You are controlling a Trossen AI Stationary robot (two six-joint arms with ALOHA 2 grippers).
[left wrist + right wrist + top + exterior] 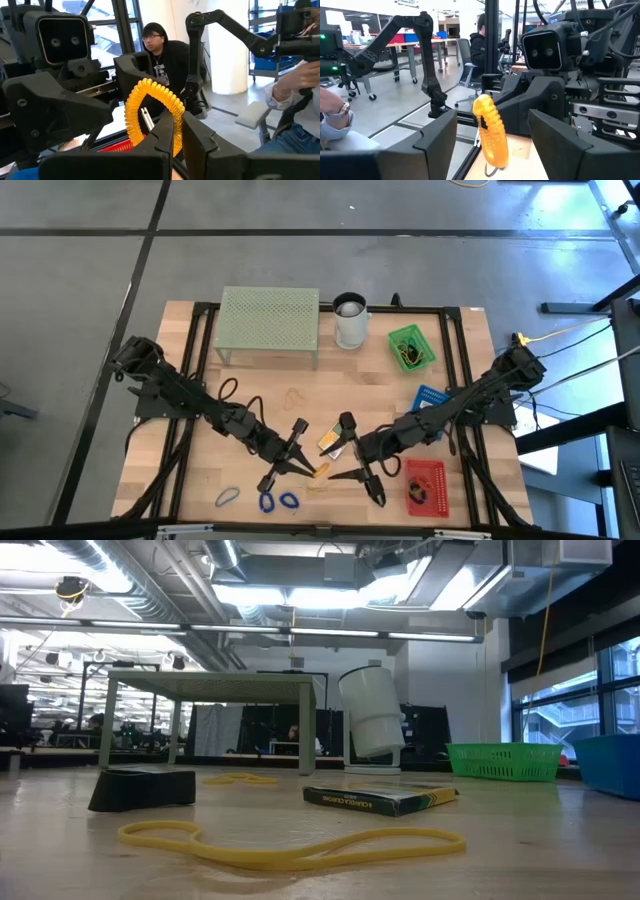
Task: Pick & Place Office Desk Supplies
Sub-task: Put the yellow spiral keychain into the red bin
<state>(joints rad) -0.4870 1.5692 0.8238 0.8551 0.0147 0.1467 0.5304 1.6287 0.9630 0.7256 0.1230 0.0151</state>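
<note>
the left hand [308, 467] is clenched on an orange coiled band [150, 112] and holds it up off the wooden tabletop [270, 405] near the front middle. the right hand [352, 475] faces it just beside, fingers [437, 135] spread wide and released, the coil [490, 131] hanging between them without touching. a yellow rubber band [290, 845] lies flat at the front, a yellow card pack [380, 797] behind it, blue bands [265, 500] near the front edge. green [410, 347], blue [428, 397] and red [425, 485] bins sit to the right, the green one near the white cup [350, 320].
</note>
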